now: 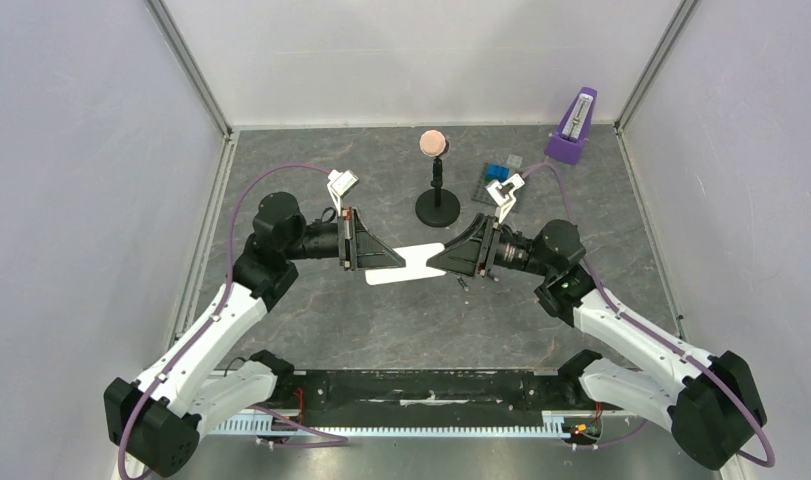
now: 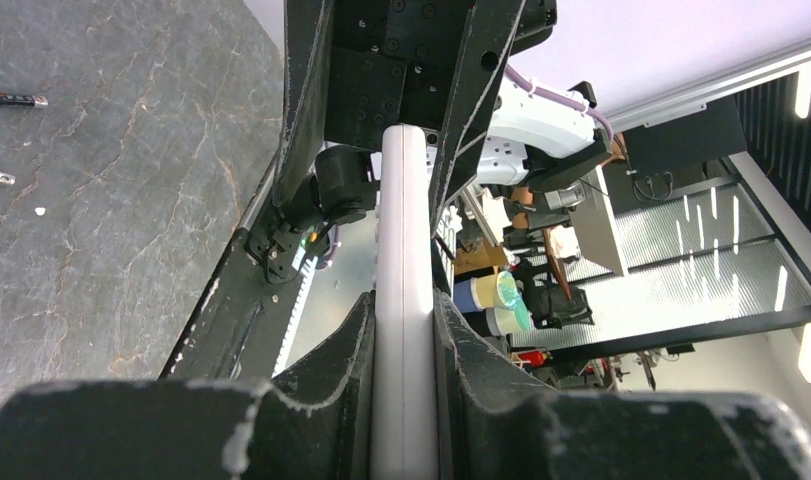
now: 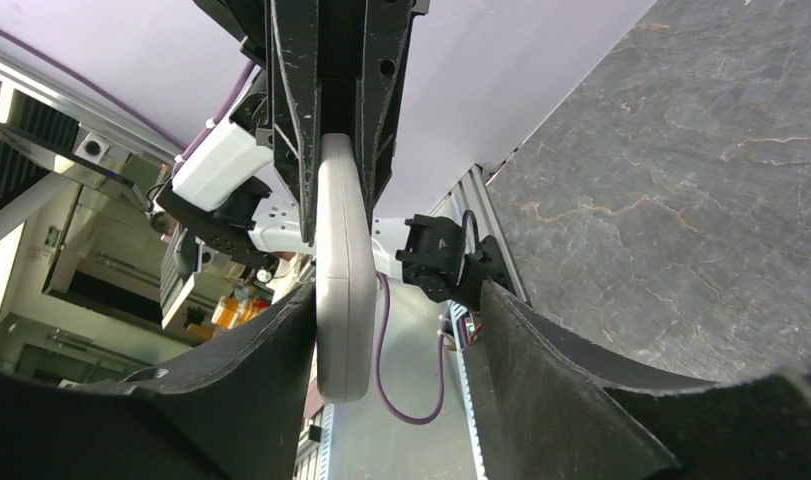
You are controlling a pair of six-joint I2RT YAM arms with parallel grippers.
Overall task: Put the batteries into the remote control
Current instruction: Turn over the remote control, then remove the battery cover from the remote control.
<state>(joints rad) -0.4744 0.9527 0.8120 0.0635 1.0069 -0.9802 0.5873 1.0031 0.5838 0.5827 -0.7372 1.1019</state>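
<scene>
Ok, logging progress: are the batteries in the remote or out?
Out: both batteries lie on the table, apart from the remote control clamped in the left end effector.

No legible text, brand, number or sign appears in any view. The batteries [image 2: 11, 99], upper left of the left wrist frame, carry markings too small to read. The remote control [image 2: 401, 300], centre of the same frame, presents only its plain white edge. The purple wedge-shaped object [image 1: 574, 130], upper right of the top frame, has a pale face too small to read.
</scene>
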